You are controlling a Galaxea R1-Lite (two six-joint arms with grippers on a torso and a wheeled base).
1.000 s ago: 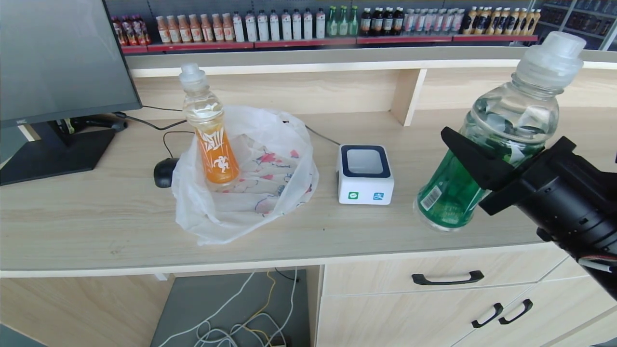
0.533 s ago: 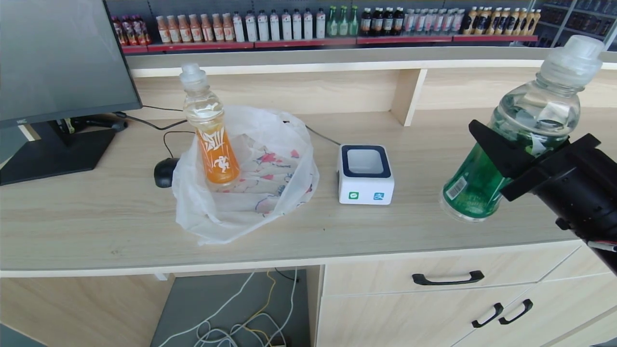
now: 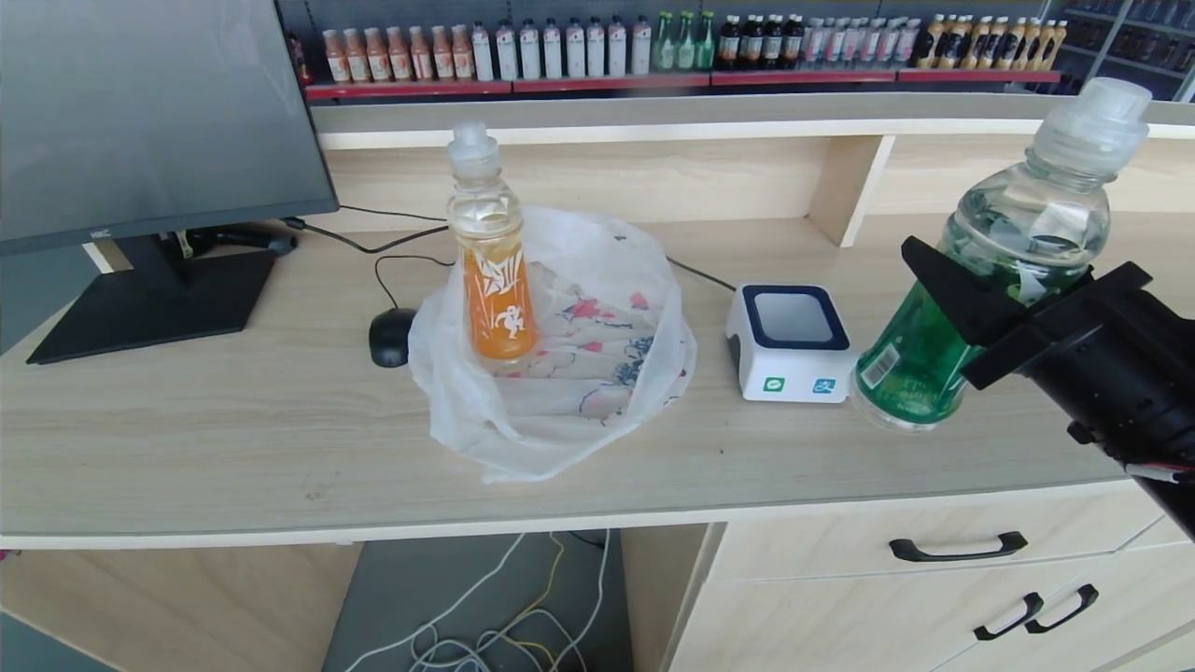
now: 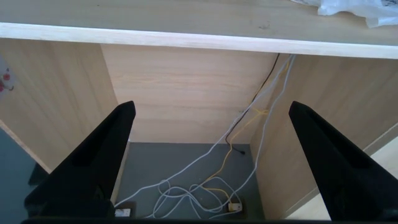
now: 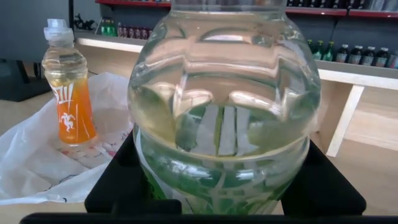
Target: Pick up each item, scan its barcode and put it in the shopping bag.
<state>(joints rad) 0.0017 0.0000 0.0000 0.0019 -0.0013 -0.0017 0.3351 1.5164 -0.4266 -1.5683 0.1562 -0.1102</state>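
A dark monitor (image 3: 140, 112) is seen at the left of the wooden counter (image 3: 233, 439), with a black mouse (image 3: 389, 336) near its stand. Next to the mouse, the white shopping bag (image 3: 597, 373) lies open, and an orange drink bottle (image 3: 492, 271) stands upright inside it. A small white barcode scanner (image 3: 789, 341) is set just right of the bag, window up. At the far right, the green bottle (image 3: 910, 364) is held tilted in the right gripper (image 3: 1018, 280), cap up and away from the scanner. Its base is just beside the scanner's right side, and its barcode faces outward. The jaws are closed against the bottle's sides. The left gripper (image 4: 212, 109) is held higher than the counter top, out past its front edge, with loose cables (image 4: 211, 186) below — its jaws are spread wide, with nothing between them.
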